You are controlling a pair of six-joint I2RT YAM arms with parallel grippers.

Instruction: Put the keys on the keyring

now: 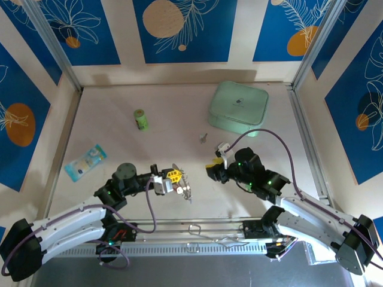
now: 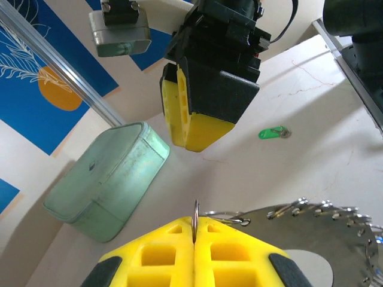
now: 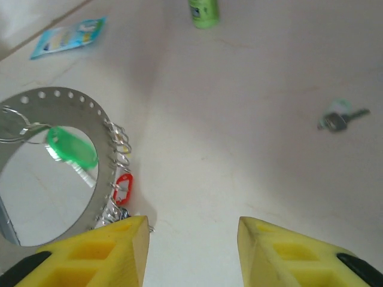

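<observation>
Yellow fingers of the left gripper (image 2: 194,224) press together on a thin edge of the keyring (image 2: 323,227), apparently steadying it above the table for threading. The right gripper (image 3: 191,239) hangs beside it, spread and empty. One loose key (image 3: 338,119) lies mid-table, blurred. A green-tagged key (image 3: 72,146) and a red-tagged key (image 3: 122,188) hang on the ring, which the frame partly cuts off.

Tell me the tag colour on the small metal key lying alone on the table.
Green, clearest in the left wrist view on that small metal key.
</observation>
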